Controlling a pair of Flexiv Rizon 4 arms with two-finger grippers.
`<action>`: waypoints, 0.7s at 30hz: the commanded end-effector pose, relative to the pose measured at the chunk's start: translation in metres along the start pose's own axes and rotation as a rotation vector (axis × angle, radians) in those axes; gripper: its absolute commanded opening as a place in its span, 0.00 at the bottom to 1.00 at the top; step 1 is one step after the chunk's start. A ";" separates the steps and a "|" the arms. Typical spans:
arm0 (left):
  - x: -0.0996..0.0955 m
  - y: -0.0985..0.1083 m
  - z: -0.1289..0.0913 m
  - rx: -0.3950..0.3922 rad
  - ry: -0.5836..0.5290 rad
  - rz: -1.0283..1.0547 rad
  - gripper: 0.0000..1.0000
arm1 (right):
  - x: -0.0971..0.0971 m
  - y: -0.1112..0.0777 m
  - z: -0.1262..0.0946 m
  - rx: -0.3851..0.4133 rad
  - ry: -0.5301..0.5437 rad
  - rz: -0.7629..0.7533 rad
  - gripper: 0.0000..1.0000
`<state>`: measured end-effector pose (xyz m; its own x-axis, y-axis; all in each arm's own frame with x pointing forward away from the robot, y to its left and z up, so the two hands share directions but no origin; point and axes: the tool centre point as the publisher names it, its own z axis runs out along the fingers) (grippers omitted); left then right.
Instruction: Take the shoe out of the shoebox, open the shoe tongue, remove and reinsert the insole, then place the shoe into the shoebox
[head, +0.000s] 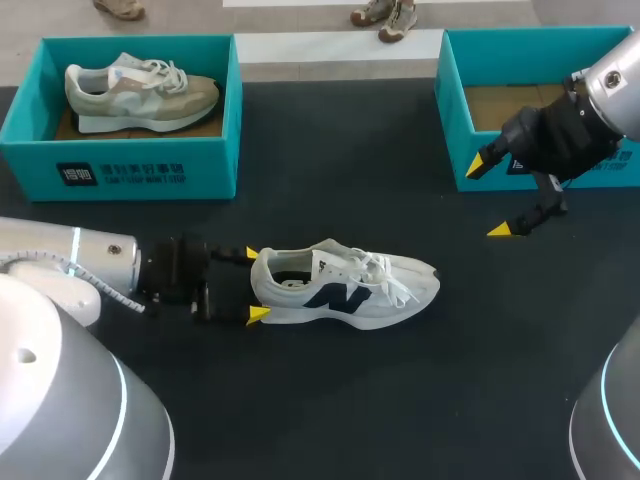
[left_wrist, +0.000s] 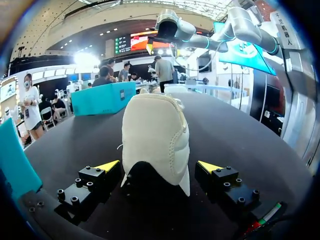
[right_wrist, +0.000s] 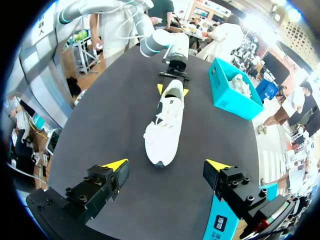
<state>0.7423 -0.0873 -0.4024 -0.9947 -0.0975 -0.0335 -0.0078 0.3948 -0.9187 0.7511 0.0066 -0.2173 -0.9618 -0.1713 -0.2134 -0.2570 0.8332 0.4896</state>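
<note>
The shoe (head: 350, 285) sits upright on the tabletop (head: 330, 400), its long axis running straight ahead of the left end effector (head: 253, 284), which stands wide open astride the heel without touching it, while the right end effector (head: 488, 198), also wide open, is well apart beyond the toe.

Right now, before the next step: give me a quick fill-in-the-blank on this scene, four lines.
1. The white shoe lies on the black ____.
2. The left gripper has open fingers either side of that shoe's ____.
3. The beige shoe sits in the ____ box.
4. The right gripper is ____ and holds nothing.
Missing words: table; heel; left; open.
</note>
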 end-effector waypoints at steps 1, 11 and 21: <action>0.000 0.002 0.013 -0.010 -0.003 -0.002 1.00 | 0.000 0.000 0.001 0.002 0.000 0.000 1.00; -0.003 0.008 0.023 -0.031 -0.002 -0.009 0.97 | 0.000 0.000 0.001 0.002 0.000 0.000 1.00; 0.004 0.011 0.026 -0.049 0.036 -0.030 0.00 | 0.000 0.000 0.001 0.002 0.000 0.000 1.00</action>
<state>0.7440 -0.1033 -0.4179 -0.9954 -0.0957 0.0004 -0.0421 0.4345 -0.8997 0.7511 0.0066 -0.2173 -0.9618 -0.1713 -0.2134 -0.2570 0.8332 0.4896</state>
